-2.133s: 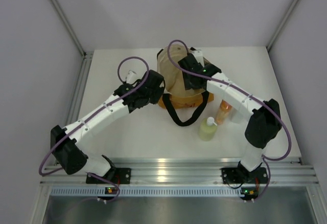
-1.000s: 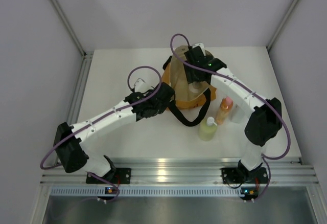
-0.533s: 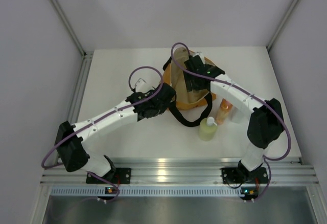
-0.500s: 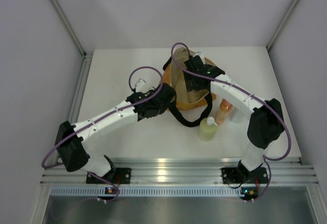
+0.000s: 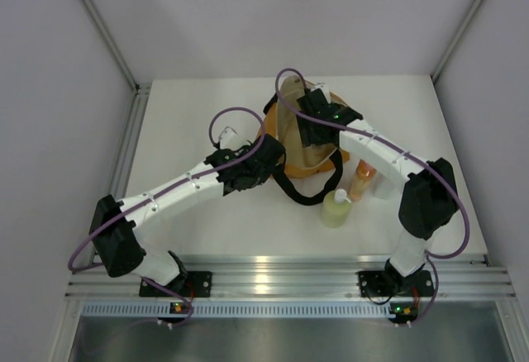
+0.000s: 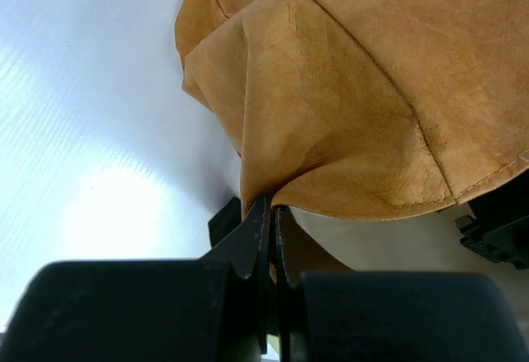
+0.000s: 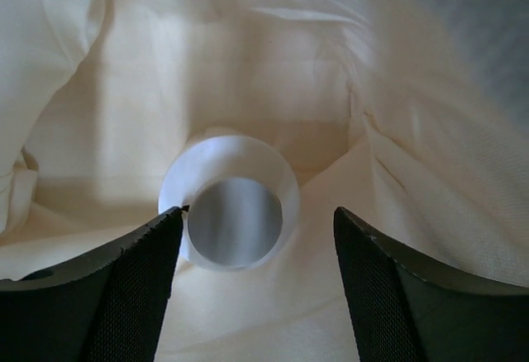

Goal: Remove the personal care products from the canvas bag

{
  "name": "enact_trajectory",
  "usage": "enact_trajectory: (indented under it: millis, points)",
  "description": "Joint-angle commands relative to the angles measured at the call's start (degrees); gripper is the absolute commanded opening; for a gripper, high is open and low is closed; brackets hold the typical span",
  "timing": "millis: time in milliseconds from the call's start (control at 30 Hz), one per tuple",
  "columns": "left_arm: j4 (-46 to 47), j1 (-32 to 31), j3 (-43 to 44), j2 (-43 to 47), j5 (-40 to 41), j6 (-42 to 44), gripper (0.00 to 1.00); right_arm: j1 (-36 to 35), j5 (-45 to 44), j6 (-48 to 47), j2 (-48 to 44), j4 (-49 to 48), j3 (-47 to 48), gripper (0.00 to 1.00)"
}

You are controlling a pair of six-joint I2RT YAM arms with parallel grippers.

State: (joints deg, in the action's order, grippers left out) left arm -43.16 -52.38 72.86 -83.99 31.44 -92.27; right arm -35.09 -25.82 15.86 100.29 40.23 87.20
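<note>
The mustard canvas bag (image 5: pixel 291 149) lies at the table's middle back, its mouth held up. My left gripper (image 6: pixel 271 213) is shut on the bag's rim fabric (image 6: pixel 355 89) at the left side. My right gripper (image 7: pixel 256 215) reaches inside the bag and is open. Between its fingers a short cream jar (image 7: pixel 230 211) lies end-on against the cream lining (image 7: pixel 397 213). The left finger touches the jar's rim; the right finger stands apart from it. A pale-green pump bottle (image 5: pixel 336 209) and a slim orange bottle (image 5: pixel 361 180) stand on the table right of the bag.
One black handle loop (image 5: pixel 302 192) trails from the bag toward the arms. A pale bottle (image 5: pixel 381 184) stands partly hidden behind the right forearm. White walls close in on three sides, and a metal rail (image 5: pixel 281 279) runs along the near edge.
My right wrist has moved nearer and lower into the bag. The left arm and the bag's rim have shifted sideways and lower.
</note>
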Motion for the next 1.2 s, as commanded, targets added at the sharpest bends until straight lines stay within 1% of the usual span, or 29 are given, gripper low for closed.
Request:
enact_trajectory:
  millis: [0, 67, 167, 267, 600, 800, 833, 900, 1000, 1067, 1100, 1167]
  points:
    - [0.0, -0.3, 0.9, -0.6, 1.0, 0.7, 0.0, -0.2, -1.4, -1.2, 0.0, 0.7, 2.4, 0.72]
    - [-0.1, -0.3, 1.1, -0.8, 0.7, 0.9, 0.0, -0.2, -1.8, -2.6, 0.0, 0.7, 2.6, 0.72]
    - [-0.1, -0.3, 1.1, -0.9, 0.8, 1.3, 0.0, -0.5, 0.3, -4.4, -0.2, 0.5, 2.5, 0.75]
    - [-0.1, -0.3, 0.9, -0.8, 1.0, 1.2, 0.0, -0.7, 1.2, -5.2, -1.8, -1.2, 0.6, 0.78]
    - [0.0, -0.3, 0.7, -1.6, 0.9, 1.7, 0.0, -0.7, 5.0, -8.8, -1.7, -2.1, -1.1, 0.82]
    - [-0.1, -0.3, 0.5, -1.8, 0.8, 2.1, 0.0, -0.9, 5.6, -7.5, -0.8, -3.0, -1.4, 0.71]
    - [-0.1, -0.3, 0.5, -1.8, 0.9, 2.2, 0.0, -1.0, 5.5, -7.4, -0.7, -3.0, -1.3, 0.66]
    - [-0.2, -0.3, 0.4, -1.7, 0.8, 2.2, 0.0, -0.9, 5.1, -7.5, -0.1, -3.0, -0.6, 0.63]
    - [-0.1, -0.3, 0.5, -1.8, 0.9, 2.4, 0.0, -0.9, 4.4, -7.4, 0.1, -3.1, 0.1, 0.62]
    - [0.0, -0.3, 0.5, -1.8, 0.8, 2.3, 0.0, -0.9, 4.3, -7.6, 0.4, -3.1, 0.3, 0.56]
    - [-0.1, -0.3, 0.6, -2.1, 0.8, 2.3, 0.0, -0.9, 4.2, -7.8, 0.4, -3.1, 0.4, 0.51]
    - [-0.1, -0.3, 0.8, -2.1, 0.7, 2.4, 0.0, -0.8, 4.2, -7.9, 0.7, -3.0, 0.4, 0.47]
